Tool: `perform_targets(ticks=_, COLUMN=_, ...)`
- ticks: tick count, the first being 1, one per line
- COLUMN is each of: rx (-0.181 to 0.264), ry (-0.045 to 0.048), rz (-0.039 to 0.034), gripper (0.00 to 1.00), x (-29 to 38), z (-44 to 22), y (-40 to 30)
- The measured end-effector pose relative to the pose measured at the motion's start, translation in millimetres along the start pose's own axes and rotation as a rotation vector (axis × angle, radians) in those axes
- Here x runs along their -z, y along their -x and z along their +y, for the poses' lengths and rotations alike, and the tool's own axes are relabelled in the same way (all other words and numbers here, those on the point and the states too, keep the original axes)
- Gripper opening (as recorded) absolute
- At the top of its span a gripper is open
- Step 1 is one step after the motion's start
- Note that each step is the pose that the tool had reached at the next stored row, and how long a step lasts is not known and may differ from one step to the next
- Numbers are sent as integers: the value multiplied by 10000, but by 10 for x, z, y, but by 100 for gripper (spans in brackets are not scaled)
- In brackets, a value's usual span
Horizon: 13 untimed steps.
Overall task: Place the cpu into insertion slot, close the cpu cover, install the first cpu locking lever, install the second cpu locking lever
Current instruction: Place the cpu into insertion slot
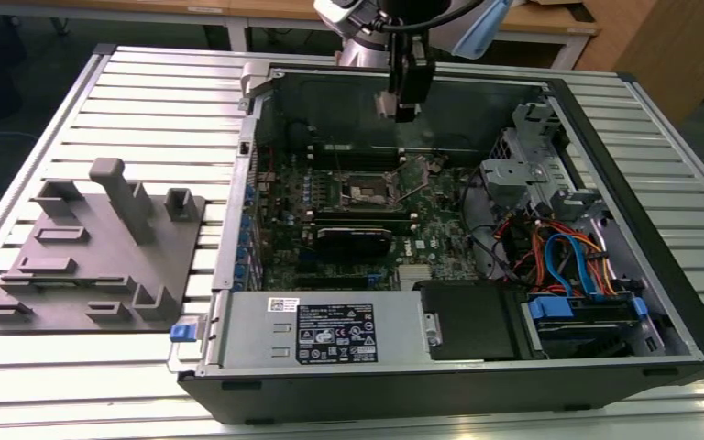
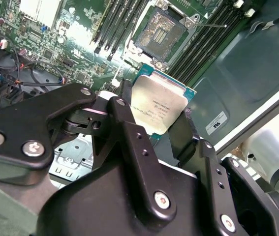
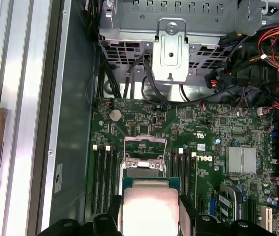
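– On the slatted metal desk [image 1: 144,101], inside the open computer case [image 1: 450,394]: much room to move?

– Plenty overhead. Walled on all four sides by the case rim, with the green motherboard [image 1: 327,220] lying flat at the bottom. Along the exterior view's right, a metal drive cage [image 1: 523,165] and bundled orange and blue cables [image 1: 566,261]. Along the near edge, a grey power supply box [image 1: 315,335]. Open air over the middle of the board. Out on the desk at the exterior view's left, well apart from the case, a grey fixture block [image 1: 107,247].

– And around the insertion slot?

– Small, square and dark, silver-bordered: the insertion slot [image 1: 368,191], near the middle of the board, socket bare. Flanked by long black memory slots [image 2: 213,37] in the second wrist view. Just beyond it in the first wrist view, a thin silvery frame, the cpu cover [image 3: 144,147], apparently swung up off the socket.

– State of the claw?

– Hanging toward the case's far wall in the exterior view, the claw [image 1: 401,110], well above the board. Narrowed to chip width and clenched: two black fingers [image 2: 129,132] pinching the cpu [image 2: 159,105] by opposite edges.

– Whereabouts of the cpu, then?

– Up in the air between those fingers, silvery top turned toward the wrist cameras, green rim showing along its edges. Lined up close to the slot in the first wrist view, yet apart from it. Not seated.
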<state>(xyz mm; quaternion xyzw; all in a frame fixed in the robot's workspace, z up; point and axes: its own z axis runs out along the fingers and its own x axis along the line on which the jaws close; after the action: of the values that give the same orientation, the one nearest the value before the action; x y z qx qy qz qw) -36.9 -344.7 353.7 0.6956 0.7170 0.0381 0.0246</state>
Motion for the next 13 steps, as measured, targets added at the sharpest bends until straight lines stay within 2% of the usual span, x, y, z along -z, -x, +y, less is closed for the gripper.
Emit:
perform_targets(ticks=8, rx=1, ry=1, rz=2, gripper=54, x=-16, z=-2, y=0)
perform_targets(ticks=13, rx=0, ry=0, rz=1, gripper=54, x=-58, z=-14, y=0)
